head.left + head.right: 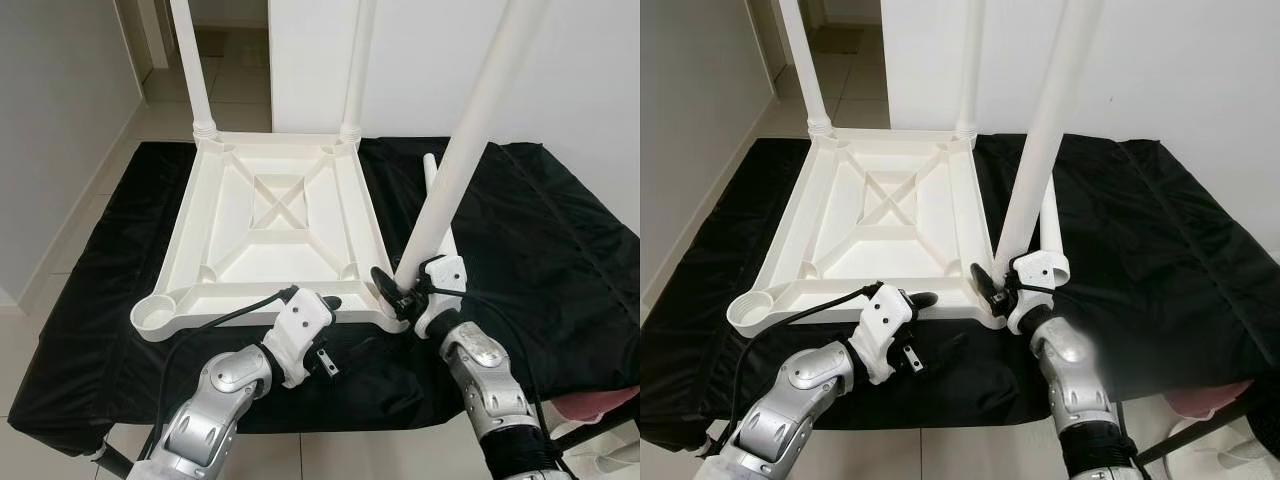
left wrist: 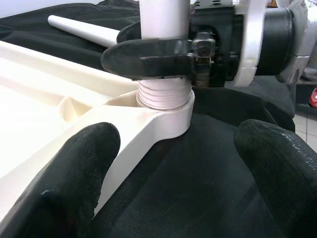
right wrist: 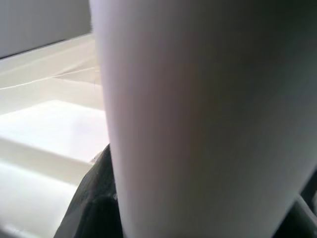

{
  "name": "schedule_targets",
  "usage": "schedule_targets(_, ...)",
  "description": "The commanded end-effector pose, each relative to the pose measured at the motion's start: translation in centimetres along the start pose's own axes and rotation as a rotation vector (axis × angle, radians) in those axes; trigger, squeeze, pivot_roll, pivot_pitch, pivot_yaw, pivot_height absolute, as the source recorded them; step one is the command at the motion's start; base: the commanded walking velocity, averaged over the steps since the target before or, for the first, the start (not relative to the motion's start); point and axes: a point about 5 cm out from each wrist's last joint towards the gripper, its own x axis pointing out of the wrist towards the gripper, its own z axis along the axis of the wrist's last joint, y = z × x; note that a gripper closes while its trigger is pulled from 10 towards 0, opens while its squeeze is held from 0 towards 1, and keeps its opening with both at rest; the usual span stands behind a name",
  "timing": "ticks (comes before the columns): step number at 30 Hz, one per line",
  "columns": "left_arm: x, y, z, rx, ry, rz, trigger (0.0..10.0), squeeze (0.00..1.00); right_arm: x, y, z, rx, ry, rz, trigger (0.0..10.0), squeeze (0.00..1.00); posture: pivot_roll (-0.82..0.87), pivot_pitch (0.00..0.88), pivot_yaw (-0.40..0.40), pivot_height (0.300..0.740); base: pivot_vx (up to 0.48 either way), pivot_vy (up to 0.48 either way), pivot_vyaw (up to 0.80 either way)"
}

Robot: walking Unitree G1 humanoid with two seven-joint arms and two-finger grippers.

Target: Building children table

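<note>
Our right gripper [image 1: 398, 290] clamps a white table leg [image 1: 470, 140] at the near right corner of the upturned tabletop [image 1: 270, 235]

The tabletop lies underside up on a black cloth [image 1: 560, 250], and we see two more legs [image 1: 195, 70] standing in its far corners, while a loose leg [image 1: 432, 185] lies on the cloth just beside its right edge. The held leg leans right of upright; its threaded end [image 2: 163, 94] sits in the corner socket [image 2: 171, 116], though we cannot tell how deep. The right fingers [image 2: 148, 57] are closed around it just above the thread. Our left gripper [image 1: 325, 305] rests at the tabletop's near edge with its fingers [image 2: 64, 183] spread apart, holding nothing. The near left corner socket [image 1: 155, 317] holds no leg
</note>
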Motion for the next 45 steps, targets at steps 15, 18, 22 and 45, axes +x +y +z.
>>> schedule_targets(15, -0.2, 0.3, 0.0, -0.002, 0.015, 0.065, 10.0, 0.0, -0.2, 3.2, -1.4, 0.058, 0.111, -0.382, 10.0, 0.0, 0.01, 0.0, -0.045, 0.74, 0.0, 0.0, 0.0)
schedule_targets(18, -0.4, 0.4, 0.0, -0.001, 0.017, 0.069, 10.0, 0.0, -0.2, 3.2, -1.2, 0.057, 0.106, -0.379, 10.0, 0.0, 0.01, 0.005, -0.044, 0.74, 0.0, 0.0, 0.0)
schedule_targets(22, -0.4, 0.6, 0.0, 0.003, 0.018, 0.074, 10.0, 0.0, -0.3, 2.7, -1.3, 0.059, 0.118, -0.398, 10.0, 0.0, 0.01, 0.013, -0.043, 0.74, 0.0, 0.0, 0.0)
schedule_targets(45, -0.8, 2.2, 0.6, 0.032, 0.017, 0.107, 10.0, 0.0, -6.6, 3.7, -0.3, -0.01, -0.038, -0.137, 10.0, 0.0, -0.01, 0.021, -0.019, 0.74, 0.0, 0.0, 0.0)
